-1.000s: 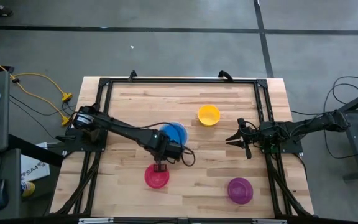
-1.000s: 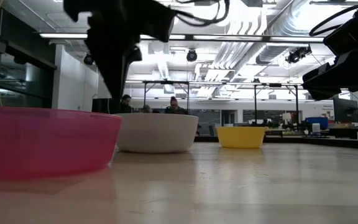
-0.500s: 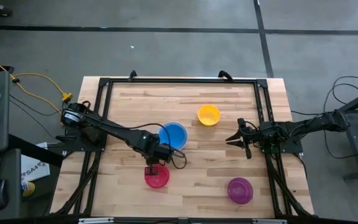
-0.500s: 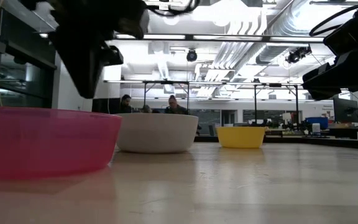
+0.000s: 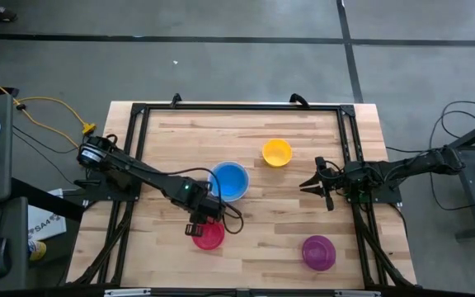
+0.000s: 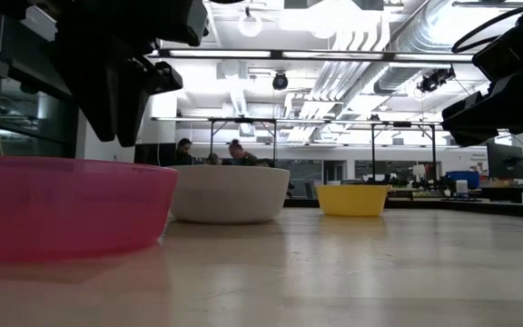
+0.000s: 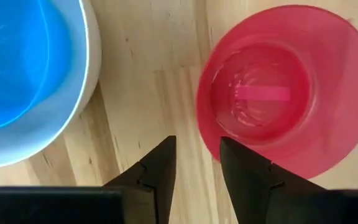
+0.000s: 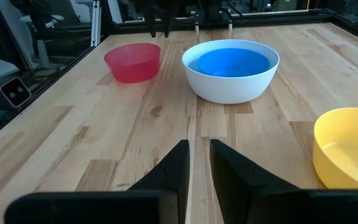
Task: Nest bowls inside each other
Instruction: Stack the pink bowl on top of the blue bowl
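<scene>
The red-pink bowl point(image 5: 211, 238) point(image 7: 284, 99) stands upright on its base near the table's front. My left gripper point(image 5: 198, 223) point(image 7: 197, 163) hovers open just above the left side of its rim, pointing down. One finger is over the bowl and the other outside it, and neither touches it. The blue bowl point(image 5: 230, 179) sits nested in the white bowl point(image 7: 87, 81) in the middle of the table. The yellow bowl point(image 5: 276, 152) stands farther back and the purple bowl point(image 5: 318, 252) at the near right. My right gripper point(image 5: 314, 184) waits at the right, slightly open and holding nothing.
A black frame point(image 5: 237, 108) runs along the table's far, left and right sides. Bare wood lies between the bowls. In the low view, people sit at desks point(image 6: 234, 150) in the room behind the table.
My left gripper has moved from over the middle of the red-pink bowl toward the table's left edge, to the bowl's left rim. It has rolled a little and opened. The bowl has stayed where it was.
</scene>
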You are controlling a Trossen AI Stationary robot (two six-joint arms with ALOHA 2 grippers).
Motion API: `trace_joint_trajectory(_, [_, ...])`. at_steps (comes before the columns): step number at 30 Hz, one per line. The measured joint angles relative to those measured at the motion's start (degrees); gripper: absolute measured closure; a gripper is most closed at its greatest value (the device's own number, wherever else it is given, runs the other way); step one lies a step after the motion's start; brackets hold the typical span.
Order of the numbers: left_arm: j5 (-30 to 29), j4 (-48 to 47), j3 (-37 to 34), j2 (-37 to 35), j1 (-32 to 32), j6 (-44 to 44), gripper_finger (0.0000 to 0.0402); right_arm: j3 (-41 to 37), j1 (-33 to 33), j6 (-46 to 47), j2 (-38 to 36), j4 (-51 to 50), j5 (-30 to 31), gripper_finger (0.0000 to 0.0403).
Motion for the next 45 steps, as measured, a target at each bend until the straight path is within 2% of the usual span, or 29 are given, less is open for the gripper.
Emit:
trace_joint_trajectory(18, [-0.09,7.41,0.13,4.51,-0.66,-6.70,0.0277,0.00,0.02,0.00,0.00,0.03,0.00,0.0346])
trace_joint_trajectory(45, [-1.64,5.78,0.02,6.12,-0.63,-6.07,0.0278,0.00,0.02,0.00,0.00,0.01,0.01,0.0346])
